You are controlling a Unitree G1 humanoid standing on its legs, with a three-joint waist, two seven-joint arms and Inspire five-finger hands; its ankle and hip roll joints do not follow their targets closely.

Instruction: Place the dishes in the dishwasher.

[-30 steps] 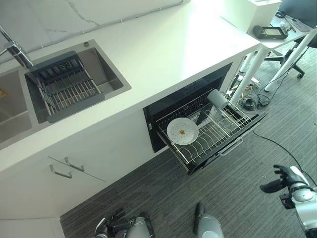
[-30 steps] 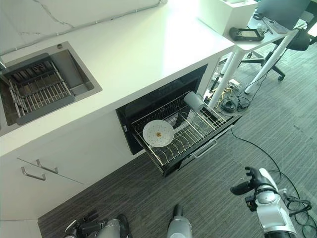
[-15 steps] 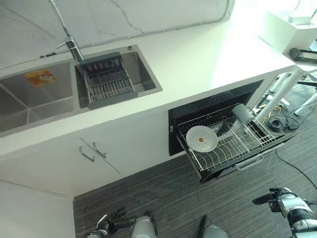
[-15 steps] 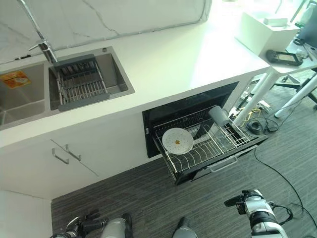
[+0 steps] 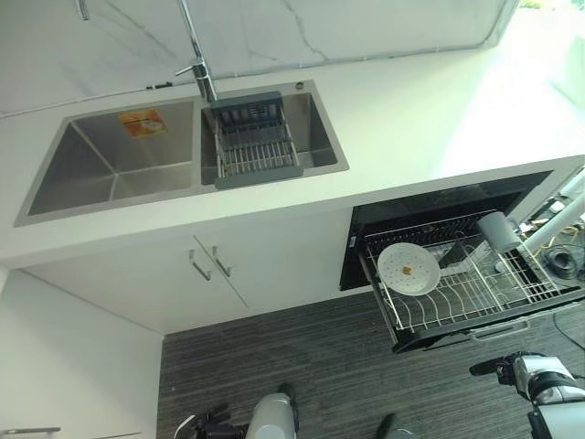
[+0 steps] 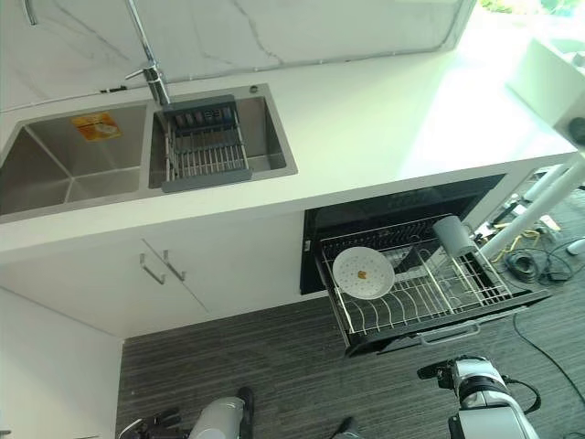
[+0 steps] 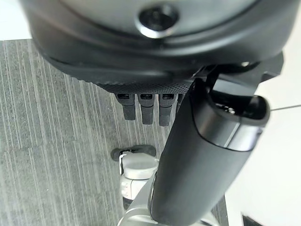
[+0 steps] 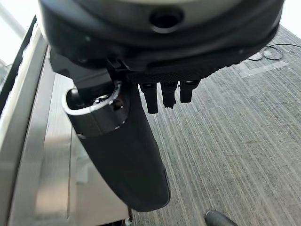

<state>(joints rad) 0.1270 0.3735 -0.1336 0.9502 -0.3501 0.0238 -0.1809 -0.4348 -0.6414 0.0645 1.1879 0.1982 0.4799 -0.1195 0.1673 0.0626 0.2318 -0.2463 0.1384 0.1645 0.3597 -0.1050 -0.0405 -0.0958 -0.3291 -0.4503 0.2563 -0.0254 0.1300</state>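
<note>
Your right hand (image 6: 450,372) hangs low over the grey carpet (image 5: 320,366), fingers straight and relaxed, holding nothing; its wrist view shows bare floor past the fingertips. Just ahead of it lies the front edge of the pulled-out dishwasher rack (image 6: 475,294), clear of the hand. In that rack a white plate (image 6: 363,273) stands tilted toward its left end, with a grey cup (image 6: 453,236) lying at the far right corner. Your left hand (image 5: 212,422) sits low at your left, fingers likewise straight and empty, carpet beneath it. Well ahead of it the counter edge (image 5: 274,215) runs across, with the double sink (image 5: 110,165) and a drain basket (image 5: 253,146) beyond
</note>
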